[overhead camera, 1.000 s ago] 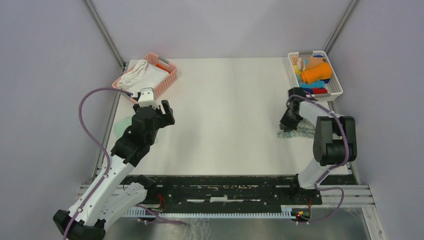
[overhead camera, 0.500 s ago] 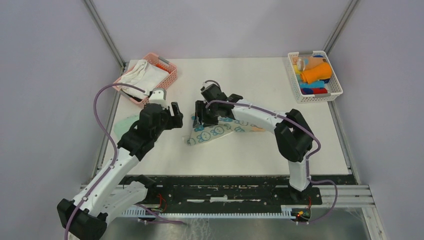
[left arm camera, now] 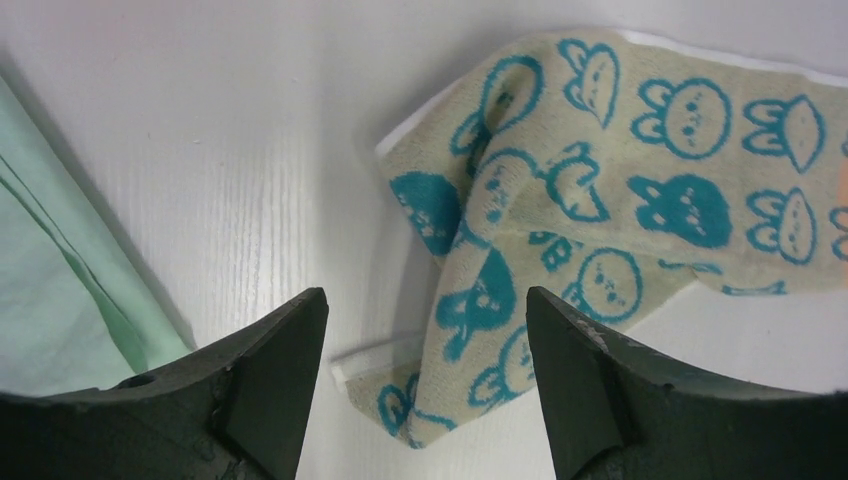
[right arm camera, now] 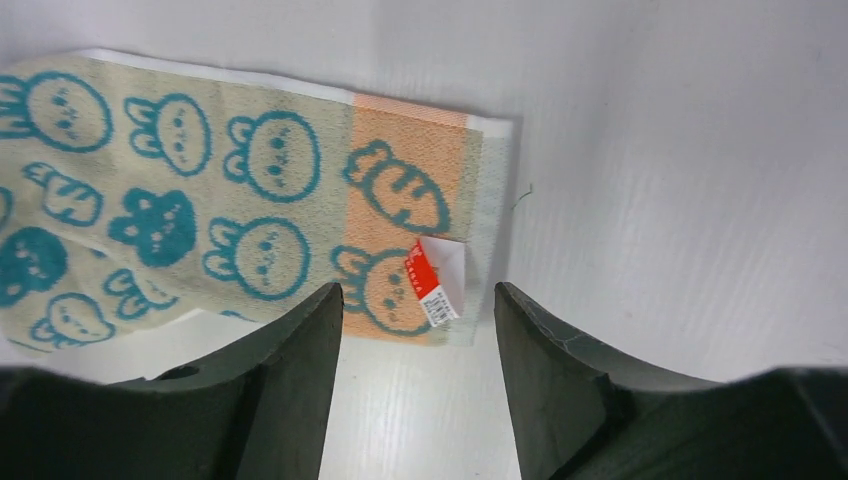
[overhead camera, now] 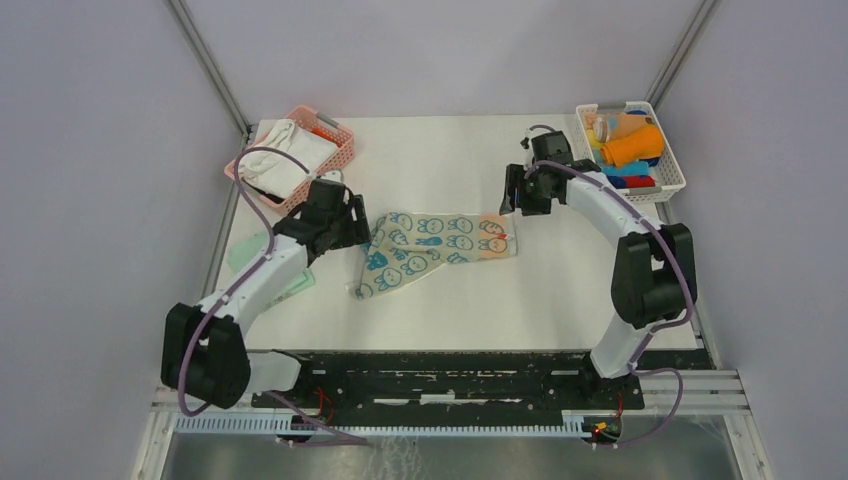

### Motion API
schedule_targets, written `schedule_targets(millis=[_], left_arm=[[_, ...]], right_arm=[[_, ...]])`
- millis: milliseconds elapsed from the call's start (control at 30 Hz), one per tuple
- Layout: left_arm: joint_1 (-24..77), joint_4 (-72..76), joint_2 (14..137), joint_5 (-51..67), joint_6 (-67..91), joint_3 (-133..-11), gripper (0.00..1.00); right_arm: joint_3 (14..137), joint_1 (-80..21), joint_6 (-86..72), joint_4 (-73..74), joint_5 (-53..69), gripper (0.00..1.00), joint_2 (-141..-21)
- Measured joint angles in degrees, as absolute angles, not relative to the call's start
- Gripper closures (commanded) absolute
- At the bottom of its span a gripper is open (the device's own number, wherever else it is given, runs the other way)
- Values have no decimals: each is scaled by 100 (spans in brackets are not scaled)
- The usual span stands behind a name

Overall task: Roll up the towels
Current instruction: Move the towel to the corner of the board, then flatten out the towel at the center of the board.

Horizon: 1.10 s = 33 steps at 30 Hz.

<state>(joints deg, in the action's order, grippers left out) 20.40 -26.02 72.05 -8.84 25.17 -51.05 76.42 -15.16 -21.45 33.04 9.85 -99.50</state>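
Observation:
A white towel with teal bunny print (overhead camera: 432, 243) lies stretched across the middle of the table, its left end crumpled and folded over. My left gripper (overhead camera: 352, 226) is open just left of that end; in its wrist view the crumpled end (left arm camera: 480, 300) lies between and beyond the fingers, under the left gripper (left arm camera: 427, 385). My right gripper (overhead camera: 516, 196) is open above the towel's orange-banded right end (right arm camera: 400, 215), where a red tag (right arm camera: 430, 280) shows; the right gripper (right arm camera: 418, 350) holds nothing. A mint green towel (overhead camera: 258, 262) lies flat by the left edge, also seen as mint green cloth (left arm camera: 50, 310).
A pink mesh basket (overhead camera: 335, 160) with a white cloth (overhead camera: 282, 150) stands at the back left. A white basket (overhead camera: 672, 180) at the back right holds rolled towels, among them an orange one (overhead camera: 632, 146) and a peach one (overhead camera: 618, 125). Frame posts rise at both back corners.
The right gripper carried the bunny towel from the right side to the middle, opened and let it go, then drew back right. The left gripper moved down to the towel's left end.

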Motion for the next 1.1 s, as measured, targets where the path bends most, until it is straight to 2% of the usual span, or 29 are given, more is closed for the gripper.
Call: schedule_targets(millis=[267, 467, 733, 1100], left_arm=[[1251, -2849, 8552, -233, 2292, -5784, 25], [1240, -3004, 9013, -21, 2119, -5986, 25], [1238, -3118, 9640, 84, 2008, -6281, 27], [1238, -3210, 10147, 320, 2003, -6521, 29]], right_arm=[[8805, -1406, -1068, 3726, 1004, 43, -11126], [9400, -1406, -456, 4163, 849, 48, -11893], [9579, -1396, -113, 4397, 919, 56, -12376], [9808, -1389, 115, 4497, 1074, 90, -12584]])
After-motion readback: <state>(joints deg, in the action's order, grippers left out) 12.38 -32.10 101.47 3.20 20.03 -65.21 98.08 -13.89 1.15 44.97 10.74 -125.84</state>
